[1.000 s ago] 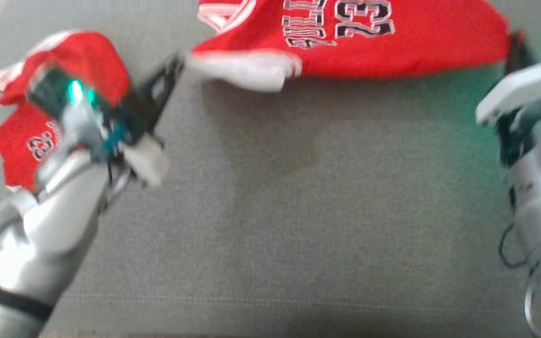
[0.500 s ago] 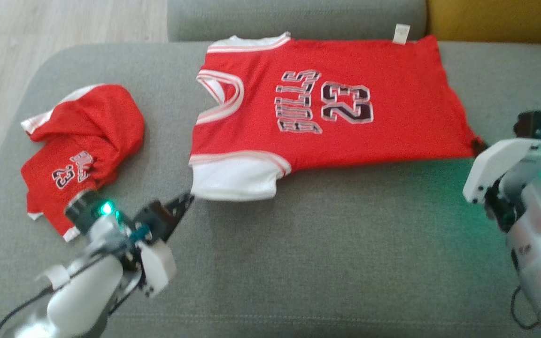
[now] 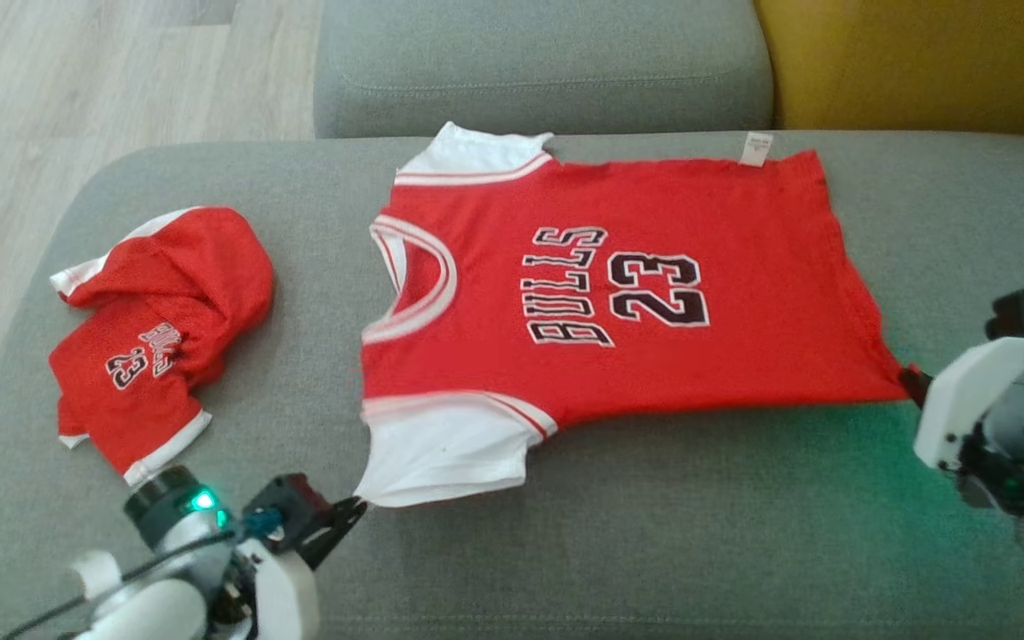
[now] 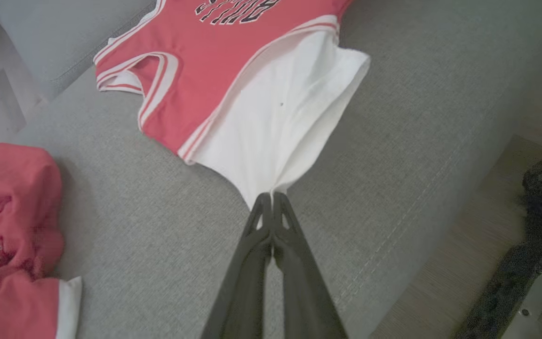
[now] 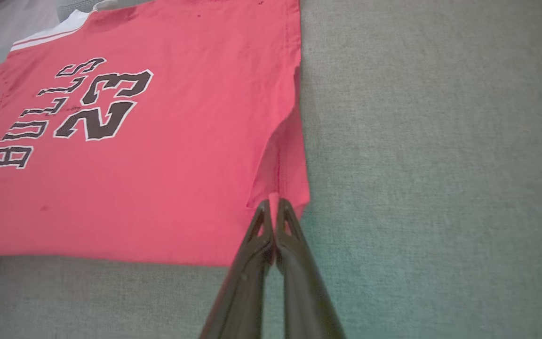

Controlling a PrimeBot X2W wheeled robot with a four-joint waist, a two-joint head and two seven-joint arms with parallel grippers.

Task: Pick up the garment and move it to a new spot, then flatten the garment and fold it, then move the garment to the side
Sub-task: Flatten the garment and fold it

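The garment (image 3: 619, 293) is a red jersey with white sleeves and black "BULLS 23" lettering, spread almost flat across a grey sofa seat (image 3: 565, 551). My left gripper (image 3: 354, 511) is shut on the corner of the near white sleeve (image 4: 275, 117), close to the seat's front edge. In the left wrist view the gripper (image 4: 271, 197) pinches the sleeve's tip. My right gripper (image 3: 914, 380) is shut on the jersey's near hem corner (image 5: 282, 188) at the right. The right wrist view shows that gripper (image 5: 273, 203) closed on the red cloth.
A second, crumpled red jersey (image 3: 156, 329) lies on the seat's left side. A grey back cushion (image 3: 539, 62) and a yellow cushion (image 3: 912, 62) stand behind. Wooden floor (image 3: 76, 80) runs along the left, beyond the seat's rounded edge.
The camera has tilted, bringing the sofa seat's back edge and the cushions behind it into view. Both grippers keep their grip on the jersey, which now lies flatter and more stretched out between them.
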